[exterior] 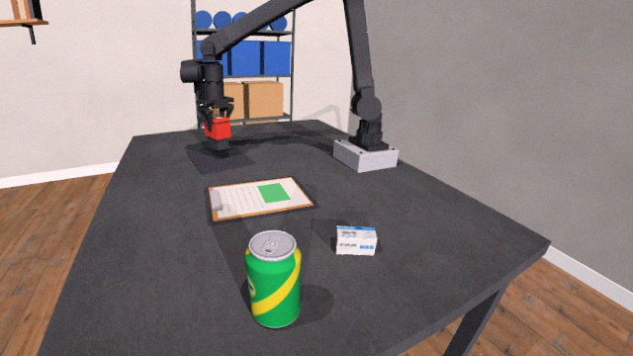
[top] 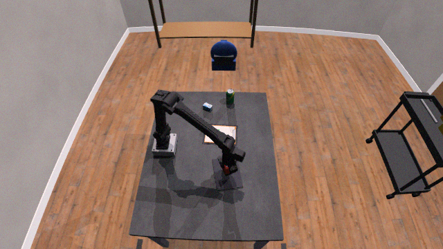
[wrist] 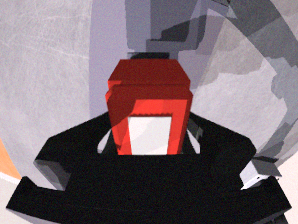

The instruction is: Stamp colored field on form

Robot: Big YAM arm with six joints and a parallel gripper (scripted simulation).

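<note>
the gripper point(exterior: 216, 115) is clamped on the red stamp point(exterior: 218, 130), fingers pressed against its sides, and in the exterior view the stamp hangs upright just above the dark mat point(exterior: 220, 160) at the far end of the table point(exterior: 148, 277), roughly twelve o'clock from the form. from the wrist camera the stamp point(wrist: 149, 106) fills the middle, its pale top face square to the lens, the black gripper body wrapped around it, mat point(wrist: 109, 36) underneath. top view now: the arm reaches from its grey base block point(top: 172, 146) across the clipboard point(top: 231, 131) to the mat point(top: 228, 181), a sliver of red stamp point(top: 225, 169) peeking out under the wrist. the clipboard point(exterior: 257, 199) lies flat mid-table with the green field point(exterior: 273, 192) on its paper, well apart from the stamp. nearer the camera, a green and yellow soda can point(exterior: 273, 280) stands upright, and a small blue and white box point(exterior: 356, 240) sits at about three o'clock from it.
</note>
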